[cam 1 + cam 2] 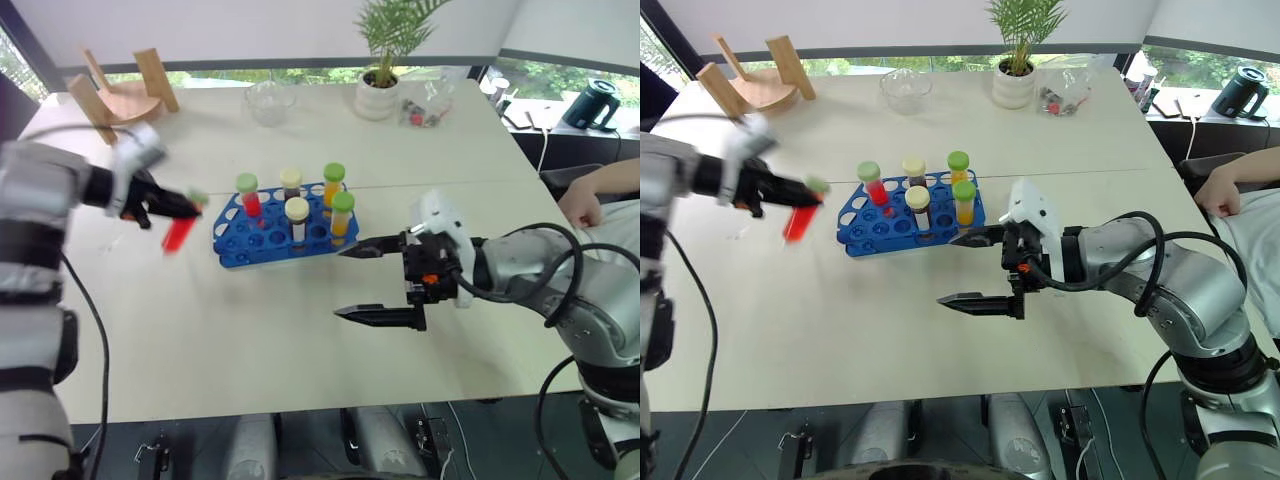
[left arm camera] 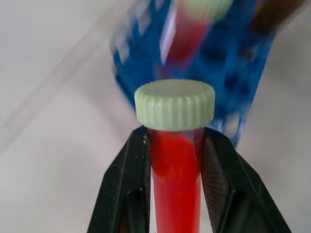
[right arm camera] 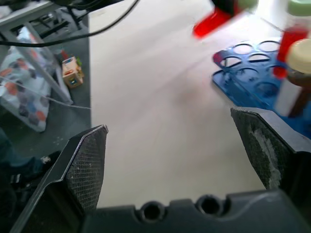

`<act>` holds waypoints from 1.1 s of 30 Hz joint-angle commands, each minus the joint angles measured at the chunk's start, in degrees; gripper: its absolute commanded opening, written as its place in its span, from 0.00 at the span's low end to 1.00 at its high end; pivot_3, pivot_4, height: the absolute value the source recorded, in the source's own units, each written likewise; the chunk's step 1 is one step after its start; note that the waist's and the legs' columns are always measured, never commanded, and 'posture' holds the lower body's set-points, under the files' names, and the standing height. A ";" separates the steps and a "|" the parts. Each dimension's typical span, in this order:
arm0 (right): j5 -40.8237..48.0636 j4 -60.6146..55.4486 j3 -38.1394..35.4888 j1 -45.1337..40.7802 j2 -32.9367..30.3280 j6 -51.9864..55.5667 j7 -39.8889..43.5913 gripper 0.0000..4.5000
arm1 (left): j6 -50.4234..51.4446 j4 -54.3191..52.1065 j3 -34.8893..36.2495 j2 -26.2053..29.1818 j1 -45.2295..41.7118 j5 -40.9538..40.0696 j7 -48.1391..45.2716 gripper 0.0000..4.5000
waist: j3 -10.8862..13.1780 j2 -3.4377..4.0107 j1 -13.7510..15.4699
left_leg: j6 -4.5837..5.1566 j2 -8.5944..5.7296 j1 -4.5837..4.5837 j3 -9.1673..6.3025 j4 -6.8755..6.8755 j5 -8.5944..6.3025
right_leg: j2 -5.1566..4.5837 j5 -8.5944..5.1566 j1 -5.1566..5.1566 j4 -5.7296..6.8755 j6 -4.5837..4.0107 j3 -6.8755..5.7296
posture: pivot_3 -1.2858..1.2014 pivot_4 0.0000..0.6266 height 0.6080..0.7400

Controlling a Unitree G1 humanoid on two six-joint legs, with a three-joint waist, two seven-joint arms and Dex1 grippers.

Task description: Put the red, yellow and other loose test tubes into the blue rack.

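Left eye view: the left gripper holds a red-filled, green-capped test tube above the pale desk, just left of the blue plastic rack. The right gripper hovers right of the rack, jaws wide apart.

Left wrist view: jaws clamp the tube below its cap.

Right wrist view: jaws spread.

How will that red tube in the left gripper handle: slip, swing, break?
The red tube looks smooth-walled, so it may slide between the left gripper's fingers. They clamp just under the ribbed green cap, which could catch it. It hangs tilted, probably liquid-filled, so it may swing.
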 commanded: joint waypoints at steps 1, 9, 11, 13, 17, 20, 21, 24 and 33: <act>-0.91 2.92 -1.71 -1.86 0.89 -2.52 0.42 1.00 | 14.27 -17.89 14.94 -2.24 6.70 -13.47 5.90 0.19 | 0.00 0.04 0.20 | 0.00 -0.01 0.03 0.01 0.00 0.00 | -0.02 0.00 0.01 0.01 0.00 0.01 | 0.52 0.24 1.00; -4.24 12.84 0.15 -8.15 3.41 -4.21 1.96 1.00 | 9.24 -40.21 25.16 -24.09 21.57 -20.30 31.11 0.19 | 0.01 -0.06 0.94 | -0.08 -0.06 0.42 -0.17 0.35 0.05 | -0.02 0.08 0.74 -0.01 0.12 -0.08 | 0.52 0.24 1.00; -5.21 14.16 0.67 -8.81 3.43 -4.56 2.63 1.00 | 5.83 -40.99 22.42 -27.27 23.46 -19.27 33.55 0.19 | 0.00 -0.05 0.91 | -0.08 -0.06 0.41 -0.16 0.37 0.05 | -0.02 0.09 0.74 -0.01 0.14 -0.08 | 0.52 0.24 1.00; -5.55 14.75 0.82 -9.49 3.51 -4.28 3.01 1.00 | 1.83 -40.60 19.69 -29.48 25.38 -17.82 35.23 0.19 | -0.01 -0.02 0.93 | -0.08 -0.08 0.45 -0.14 0.33 0.05 | -0.04 0.10 0.76 -0.01 0.14 -0.07 | 0.52 0.24 1.00; -5.44 14.97 0.49 -10.08 2.86 -3.26 4.02 1.00 | -4.44 -38.37 15.72 -31.22 27.56 -16.14 36.72 0.19 | -0.01 -0.02 0.78 | -0.08 -0.08 0.45 -0.16 0.19 0.05 | -0.02 0.10 0.71 -0.02 0.13 -0.07 | 0.52 0.24 1.00; -6.22 15.19 0.65 -10.13 2.53 -3.28 4.38 1.00 | -7.35 -36.51 13.66 -31.45 27.79 -15.63 37.41 0.19 | -0.01 -0.02 0.70 | -0.08 -0.08 0.46 -0.16 0.17 0.05 | -0.02 0.10 0.70 -0.02 0.13 -0.07 | 0.52 0.24 1.00; -6.38 15.25 0.54 -10.12 2.62 -3.28 4.32 1.00 | -8.30 -35.92 12.97 -31.40 27.85 -15.34 37.55 0.19 | -0.01 -0.02 0.68 | -0.08 -0.08 0.46 -0.15 0.17 0.05 | -0.02 0.10 0.71 -0.02 0.13 -0.07 | 0.52 0.24 1.00; -6.54 15.03 0.24 -9.98 3.26 -2.98 3.47 1.00 | -11.41 -33.53 11.65 -30.82 27.93 -14.29 37.67 0.19 | -0.01 -0.02 0.68 | -0.08 -0.09 0.46 -0.14 0.18 0.05 | -0.02 0.10 0.71 -0.04 0.13 -0.07 | 0.52 0.24 1.00; -6.68 14.12 -0.29 -8.61 4.20 -2.82 1.64 1.00 | -16.63 -30.14 9.41 -29.35 28.04 -12.57 38.72 0.19 | -0.01 -0.02 0.51 | -0.08 -0.09 0.46 -0.14 0.16 0.04 | -0.02 0.10 0.71 -0.05 0.13 -0.07 | 0.52 0.24 1.00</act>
